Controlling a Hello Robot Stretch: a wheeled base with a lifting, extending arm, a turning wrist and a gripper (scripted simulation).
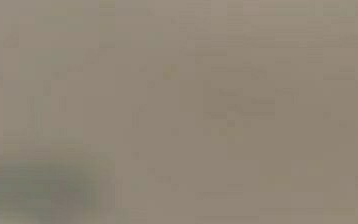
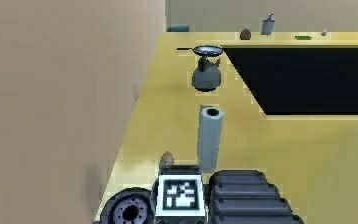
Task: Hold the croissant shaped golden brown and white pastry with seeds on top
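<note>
A small brown lump [image 2: 167,158], likely the pastry, is seen on the yellow worktop [image 2: 287,150] near the jaws; their state cannot be told. It is judged light, soft and flaky, best taken gently across its middle.

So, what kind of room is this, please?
Probably a kitchen: a long yellow worktop runs beside the wall, and a dark kettle and an upright pale roll, perhaps paper towel, stand on it.
</note>
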